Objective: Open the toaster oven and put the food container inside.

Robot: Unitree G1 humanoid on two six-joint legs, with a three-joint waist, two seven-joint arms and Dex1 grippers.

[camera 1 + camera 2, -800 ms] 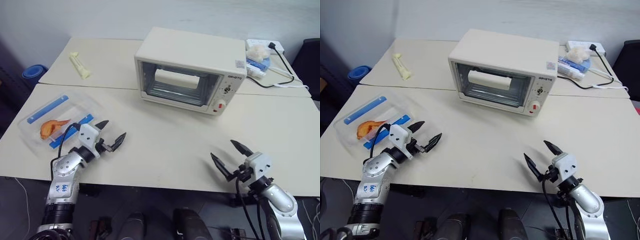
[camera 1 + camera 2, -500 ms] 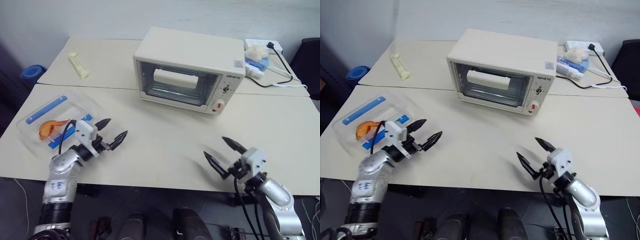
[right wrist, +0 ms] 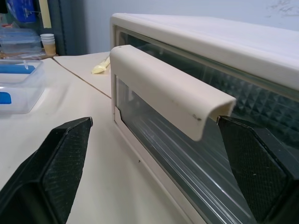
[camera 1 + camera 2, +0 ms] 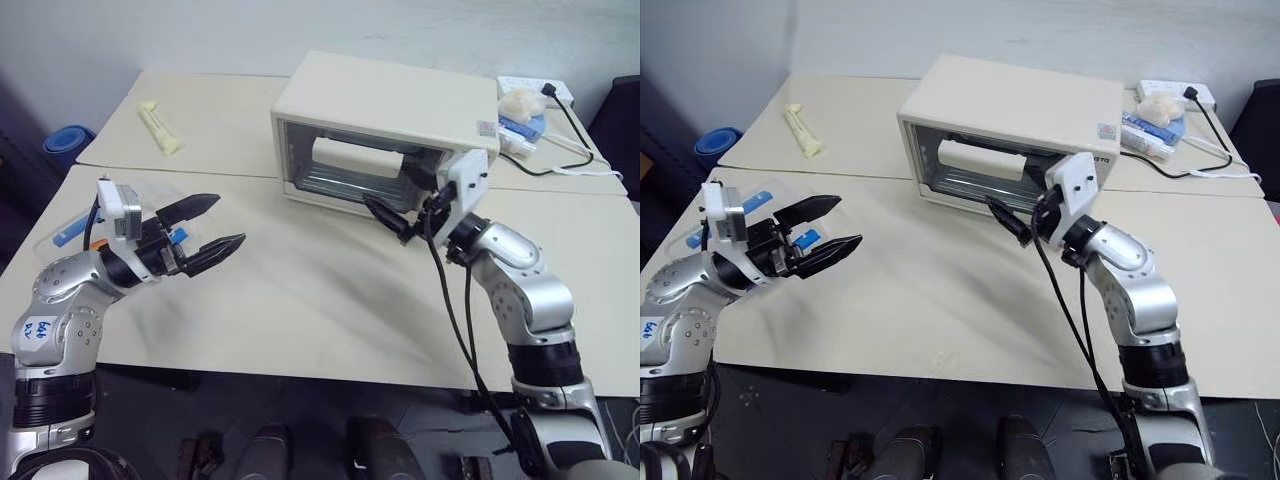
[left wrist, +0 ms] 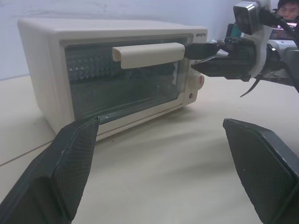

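The cream-white toaster oven [image 4: 385,110] stands at the back middle of the table, its glass door shut. My right gripper [image 4: 400,195] is open and hovers just in front of the right end of the door handle [image 3: 163,88], which lies across the gap between its fingers without touching them. My left gripper [image 4: 228,220] is open and empty, raised above the table's left side and pointing at the oven [image 5: 117,70]. The clear food container [image 4: 760,205] with blue clip strips lies behind the left gripper, mostly hidden by that arm.
A pale yellow object [image 4: 160,130] lies at the back left of the table. A power strip [image 4: 530,88], a black cable [image 4: 565,150] and small packets sit at the back right beside the oven. A seam [image 4: 180,172] joins two tabletops.
Both arms have lifted from the table's front edge. The right gripper swung up and inward to the oven's door handle. The left gripper rose and now covers the container.
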